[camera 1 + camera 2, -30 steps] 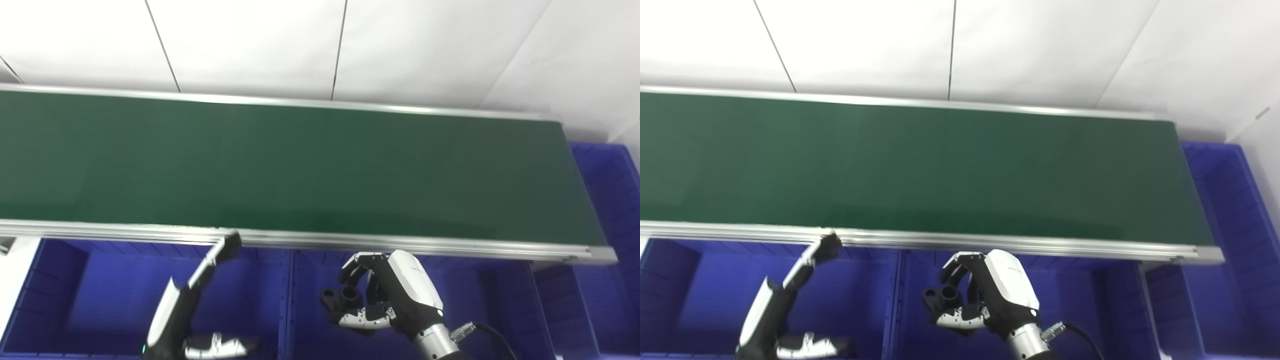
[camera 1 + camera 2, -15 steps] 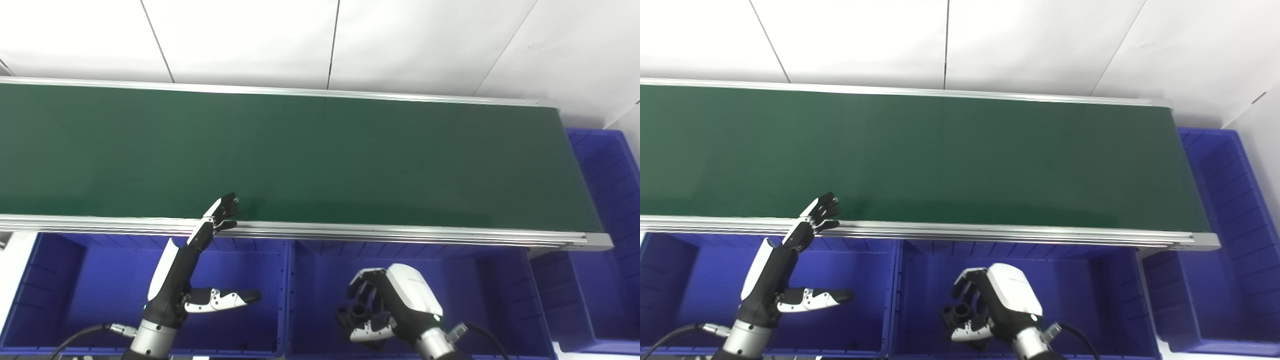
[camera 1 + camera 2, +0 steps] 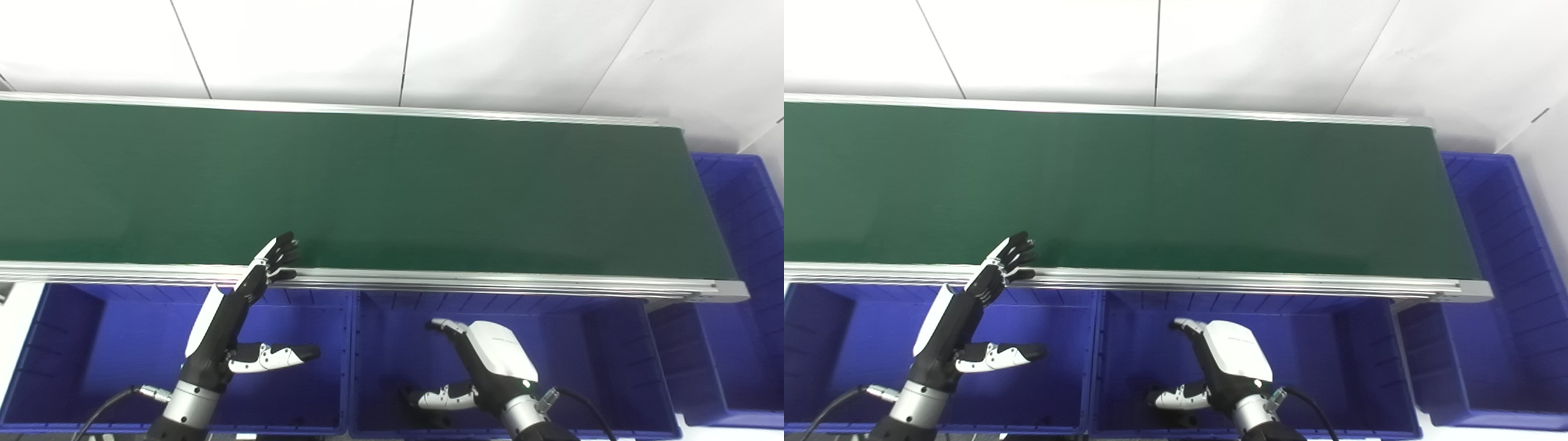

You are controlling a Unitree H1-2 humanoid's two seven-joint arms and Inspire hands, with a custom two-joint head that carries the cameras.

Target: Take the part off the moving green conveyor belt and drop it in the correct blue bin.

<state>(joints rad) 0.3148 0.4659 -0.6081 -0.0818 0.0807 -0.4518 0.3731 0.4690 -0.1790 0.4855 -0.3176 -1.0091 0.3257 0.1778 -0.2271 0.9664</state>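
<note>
One green conveyor belt (image 3: 392, 190) spans my view, its surface bare. Three blue bins show: one (image 3: 73, 361) under my left robot hand (image 3: 245, 331), one in the middle (image 3: 588, 367) under my right robot hand (image 3: 484, 367), one (image 3: 747, 208) at the belt's right end. Both hands are open, gripping nothing. One dark part (image 3: 438, 419) lies on the middle bin's floor, just below my right thumb.
</note>
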